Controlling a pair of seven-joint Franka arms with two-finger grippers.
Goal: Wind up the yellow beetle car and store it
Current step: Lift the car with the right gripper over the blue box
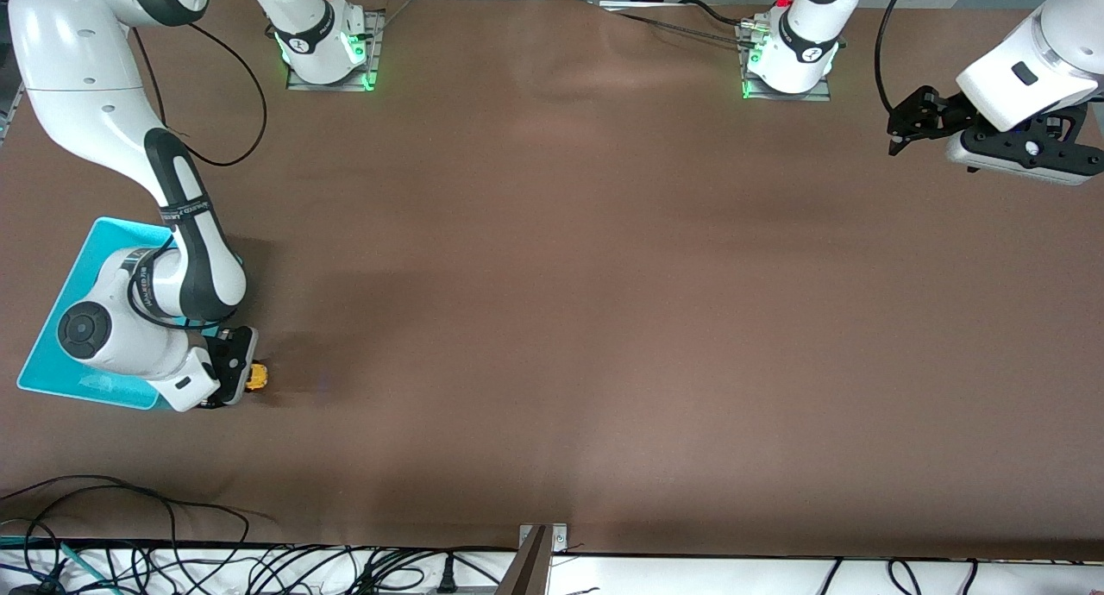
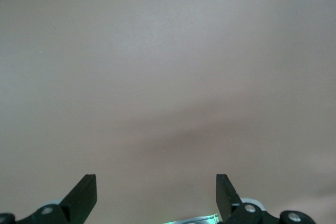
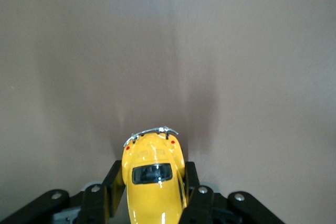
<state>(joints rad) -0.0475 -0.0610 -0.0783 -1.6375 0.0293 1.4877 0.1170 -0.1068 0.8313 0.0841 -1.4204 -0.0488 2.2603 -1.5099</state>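
Our right gripper (image 3: 153, 184) is down at the table, its two black fingers (image 3: 116, 182) pressed against the flanks of the yellow beetle car (image 3: 153, 174). The wrist view shows the car wedged between them, a dark window and a chrome bumper pointing away from the palm. In the front view the car (image 1: 256, 376) peeks out from under the gripper (image 1: 235, 372), low on the brown table (image 1: 552, 319) at the right arm's end. It sits just beside the turquoise bin (image 1: 60, 379), which the right arm partly covers.

We judge the toy to be light and rigid, a hard shell with glossy paint, so it should not deform under the fingers. It may slip, though, because the rounded sides offer little flat surface. Holding it across the doors, at mid-body, looks like the soundest purchase, since it keeps the wheels free to roll against the table for winding. The thin bumper and the wheels look like the parts to keep pressure off.

Our left gripper (image 2: 156, 192) waits in the air over the left arm's end of the table, fingers spread wide and empty, with only bare tabletop beneath it.
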